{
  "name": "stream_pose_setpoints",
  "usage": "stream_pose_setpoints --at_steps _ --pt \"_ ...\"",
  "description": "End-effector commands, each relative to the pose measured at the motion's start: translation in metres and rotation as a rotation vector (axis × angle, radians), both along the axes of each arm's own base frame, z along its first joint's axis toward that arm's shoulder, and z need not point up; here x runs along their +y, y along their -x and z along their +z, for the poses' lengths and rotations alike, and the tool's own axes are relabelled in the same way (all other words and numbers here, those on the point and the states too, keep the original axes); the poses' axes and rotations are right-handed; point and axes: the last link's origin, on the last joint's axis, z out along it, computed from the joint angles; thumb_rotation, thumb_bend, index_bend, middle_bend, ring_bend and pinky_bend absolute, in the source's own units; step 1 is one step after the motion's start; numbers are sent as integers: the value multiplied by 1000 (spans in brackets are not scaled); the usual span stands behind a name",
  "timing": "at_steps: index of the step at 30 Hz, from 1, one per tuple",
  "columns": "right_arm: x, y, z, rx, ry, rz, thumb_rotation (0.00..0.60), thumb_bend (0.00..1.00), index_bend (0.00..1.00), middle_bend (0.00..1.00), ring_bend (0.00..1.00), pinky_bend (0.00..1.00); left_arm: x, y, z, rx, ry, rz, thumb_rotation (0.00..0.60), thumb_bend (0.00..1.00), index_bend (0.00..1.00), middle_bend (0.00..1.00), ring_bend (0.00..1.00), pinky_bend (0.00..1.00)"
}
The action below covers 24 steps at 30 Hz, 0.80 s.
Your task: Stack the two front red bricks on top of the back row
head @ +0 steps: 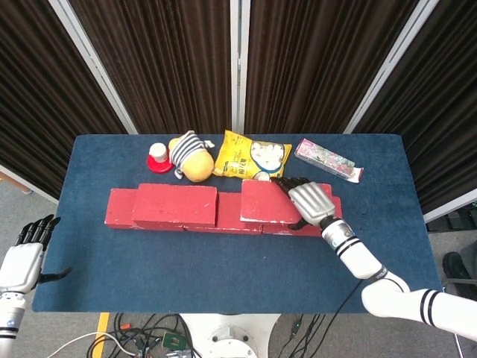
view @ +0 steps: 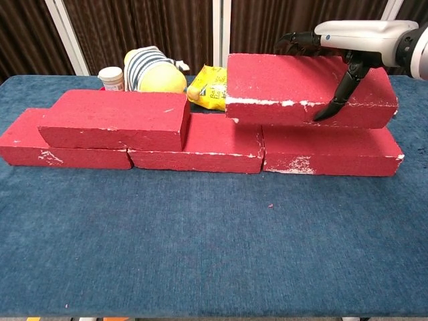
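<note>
Three red bricks form the back row (head: 223,221) (view: 200,144) across the blue table. One more red brick (head: 175,205) (view: 114,119) lies on top of the row's left part. My right hand (head: 311,200) (view: 354,40) grips another red brick (head: 264,201) (view: 294,87) from above, fingers over its far edge and thumb on its near face. That brick hangs level over the row's middle-right part; whether it touches the row I cannot tell. My left hand (head: 26,253) hangs open off the table's front-left corner, holding nothing.
Behind the row lie a striped plush toy (head: 190,156) (view: 154,70), a small red-and-white jar (head: 158,156) (view: 112,77), a yellow snack bag (head: 252,158) (view: 208,90) and a long flat box (head: 328,160). Blue cloth (view: 200,254) lies bare in front of the row.
</note>
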Motion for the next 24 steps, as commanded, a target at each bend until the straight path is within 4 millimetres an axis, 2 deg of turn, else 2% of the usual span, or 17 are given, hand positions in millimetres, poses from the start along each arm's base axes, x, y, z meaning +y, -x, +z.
stream_pose_setpoints --at_steps 1,10,24 --pt "-9 -1 -8 1 -34 21 600 51 0 237 204 269 4 -3 2 0 -11 -24 600 93 31 0 0 0" --pt "-22 -2 -31 -30 -109 37 600 52 0 226 204 259 3 -8 3 -2 -16 -72 600 93 31 0 0 0" --pt "-31 -15 -51 -56 -166 32 600 52 0 222 204 253 0 -8 0 -29 8 -96 600 93 31 0 0 0"
